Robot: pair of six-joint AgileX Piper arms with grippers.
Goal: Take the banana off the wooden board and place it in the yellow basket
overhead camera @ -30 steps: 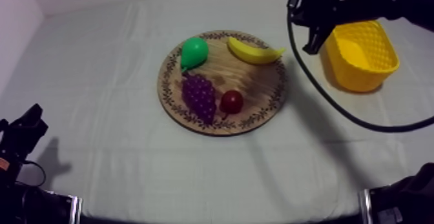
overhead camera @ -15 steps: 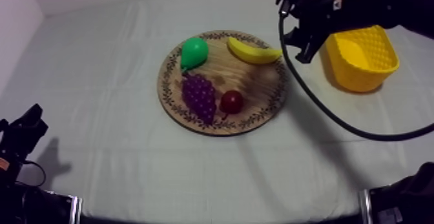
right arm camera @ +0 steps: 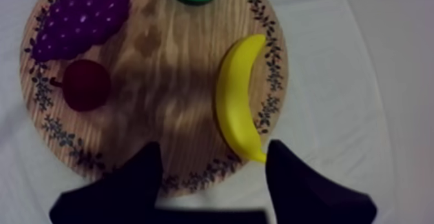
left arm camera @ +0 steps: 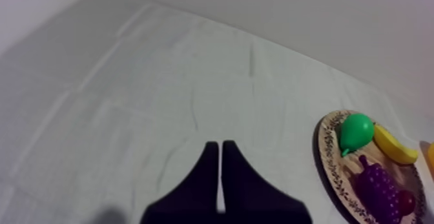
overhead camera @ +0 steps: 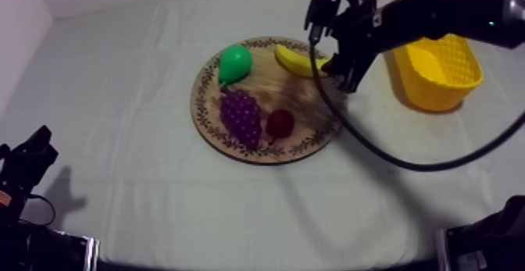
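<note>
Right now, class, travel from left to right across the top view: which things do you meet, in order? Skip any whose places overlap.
In order: black left gripper → green toy pear → yellow toy banana → yellow latticed basket.

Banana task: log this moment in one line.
banana: on wooden board | right gripper: jaws open, over banana's tip | left gripper: jaws shut

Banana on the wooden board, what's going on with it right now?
The right tool hovers open over one end of the banana, which lies ungrasped on the round wooden board with the pear, bunch of grapes and small red fruit. The yellow basket stands beside the board. The left tool rests shut, far off.
</note>
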